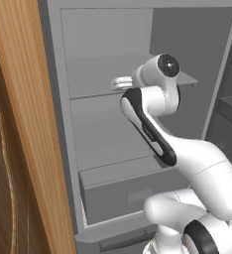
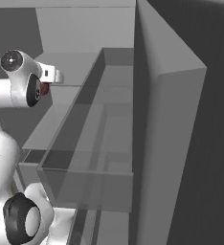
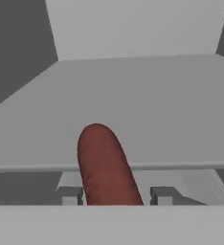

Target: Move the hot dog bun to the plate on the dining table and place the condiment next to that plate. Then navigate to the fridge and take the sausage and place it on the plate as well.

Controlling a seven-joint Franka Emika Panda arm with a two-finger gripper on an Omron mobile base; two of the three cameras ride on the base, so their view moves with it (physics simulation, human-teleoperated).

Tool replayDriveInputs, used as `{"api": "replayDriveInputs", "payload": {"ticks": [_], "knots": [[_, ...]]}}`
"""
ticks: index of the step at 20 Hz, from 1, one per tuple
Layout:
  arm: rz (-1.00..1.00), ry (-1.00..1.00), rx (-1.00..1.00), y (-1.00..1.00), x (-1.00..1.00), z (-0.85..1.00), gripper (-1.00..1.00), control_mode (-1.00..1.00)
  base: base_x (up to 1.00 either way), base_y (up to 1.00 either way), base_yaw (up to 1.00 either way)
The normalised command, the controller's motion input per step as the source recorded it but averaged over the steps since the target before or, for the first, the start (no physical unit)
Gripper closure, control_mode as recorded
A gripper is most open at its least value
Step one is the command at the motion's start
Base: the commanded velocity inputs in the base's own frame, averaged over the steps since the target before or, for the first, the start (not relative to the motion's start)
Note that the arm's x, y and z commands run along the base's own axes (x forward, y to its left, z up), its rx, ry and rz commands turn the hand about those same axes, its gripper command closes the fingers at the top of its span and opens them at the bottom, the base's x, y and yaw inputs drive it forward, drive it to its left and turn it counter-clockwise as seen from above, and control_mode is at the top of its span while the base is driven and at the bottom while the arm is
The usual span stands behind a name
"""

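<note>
The fridge point(image 1: 108, 39) stands open in front of me, and my arm reaches in to its upper shelf point(image 3: 133, 105). The sausage point(image 3: 104, 162), a dark red-brown cylinder with a rounded end, sticks out lengthwise over that shelf from between my fingers. My gripper point(image 3: 115, 195) is shut on the sausage, with a fingertip point(image 3: 71, 195) pressed to each side. In the right base view a bit of the sausage point(image 2: 45, 88) shows just under the hand. The plate, hot dog bun, condiment and dining table are out of view.
A wooden cabinet panel point(image 1: 24, 124) stands close on the left of the fridge opening. A grey drawer point(image 1: 133, 191) sits below the shelves. The open fridge door point(image 2: 166, 143) with its clear bins point(image 2: 99, 143) stands to the arm's right.
</note>
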Motion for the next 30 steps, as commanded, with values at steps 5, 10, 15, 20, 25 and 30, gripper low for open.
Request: {"api": "replayDriveInputs", "payload": {"ticks": [5,10,15,20,25,30], "knots": [[-0.17,0.20,0.03,-0.50,-1.00,-0.01,1.00,-1.00,0.00,0.00,0.00],[-0.05,0.21,0.00,-0.24,-0.79,-0.25,1.00,-1.00,0.00,0.00,0.00],[0.00,0.28,0.00,-0.16,-0.26,-0.43,1.00,-1.00,0.00,0.00,0.00],[0.00,0.14,0.00,-0.01,-0.01,-0.20,1.00,1.00,-0.37,0.00,0.00],[0.00,0.00,0.00,0.00,0.00,0.00,1.00,1.00,-1.00,-0.14,0.00],[0.00,0.00,0.00,0.00,0.00,0.00,1.00,1.00,-1.00,-0.28,0.00]]}}
